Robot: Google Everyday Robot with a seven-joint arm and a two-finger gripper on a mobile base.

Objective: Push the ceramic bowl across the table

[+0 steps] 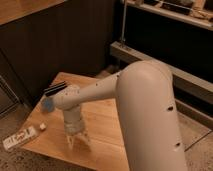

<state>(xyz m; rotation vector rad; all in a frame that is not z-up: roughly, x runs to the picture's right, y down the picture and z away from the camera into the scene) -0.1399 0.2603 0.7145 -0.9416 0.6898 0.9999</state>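
Zero sign of the ceramic bowl here. It's either hidden behind the hand or it's gone off the counter past the 6 o'clock edge, and I can't say which. The hand hangs low at that near edge, pointing down. It's partly open and hasn't got hold of anything. The pale-blue round thing sits around 10 o'clock from it. My guess is the push is mostly done, maybe overdone.

Light plank-grained table, end effector low over near edge
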